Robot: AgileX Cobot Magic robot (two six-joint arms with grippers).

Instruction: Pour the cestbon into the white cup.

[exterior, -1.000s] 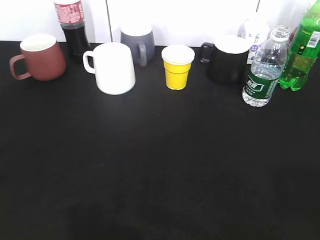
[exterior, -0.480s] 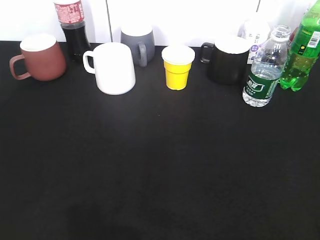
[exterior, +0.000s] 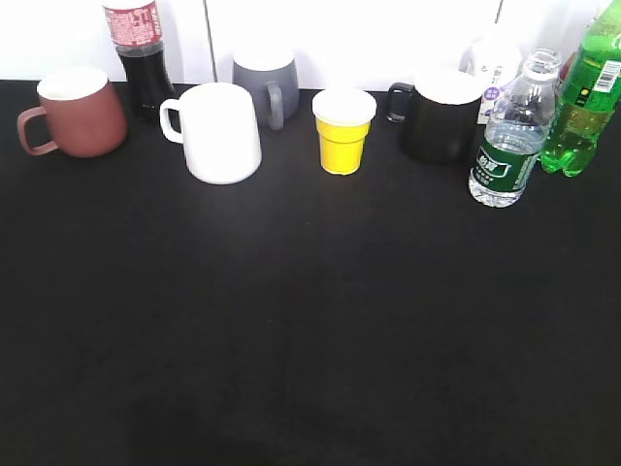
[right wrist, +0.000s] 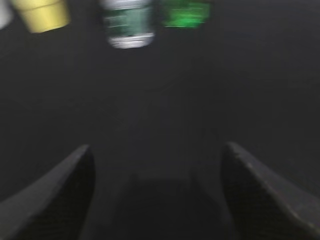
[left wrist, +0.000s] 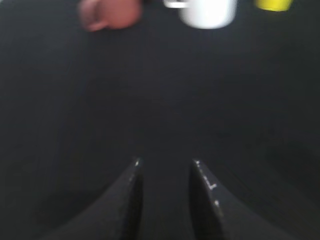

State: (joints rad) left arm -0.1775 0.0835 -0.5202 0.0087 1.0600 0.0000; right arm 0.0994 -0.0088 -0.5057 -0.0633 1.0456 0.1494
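The cestbon [exterior: 506, 136], a small clear bottle with a dark green label, stands upright at the back right of the black table; its lower part shows blurred in the right wrist view [right wrist: 129, 22]. The white cup [exterior: 219, 132] stands upright at the back left, handle to the left; it also shows in the left wrist view [left wrist: 207, 11]. My left gripper [left wrist: 165, 162] is open and empty over bare table, well short of the cup. My right gripper [right wrist: 156, 147] is open wide and empty, well short of the bottle. Neither gripper shows in the exterior view.
Along the back stand a brown-red mug [exterior: 73, 112], a cola bottle [exterior: 141, 53], a grey mug [exterior: 267, 83], a small yellow cup [exterior: 343, 130], a black mug [exterior: 439, 115] and a bright green soda bottle [exterior: 585, 97]. The black table [exterior: 310, 320] stretches towards me.
In the exterior view the whole scene has shifted by a pixel or two; no object has moved on the table and no gripper has come into that view.
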